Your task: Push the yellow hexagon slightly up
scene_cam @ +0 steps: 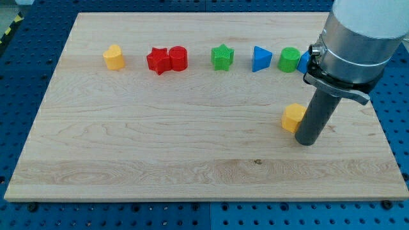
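The yellow hexagon (293,118) lies on the wooden board (160,153) toward the view's right, below the row of blocks. My tip (307,142) rests on the board just right of and slightly below the hexagon, touching or nearly touching its right side. The rod partly hides the hexagon's right edge.
A row of blocks runs along the view's top: a yellow heart (114,57), a red star (157,61) touching a red cylinder (178,59), a green star (222,57), a blue triangle (261,59), a green cylinder (289,60) and a blue block (303,62) mostly hidden by the arm.
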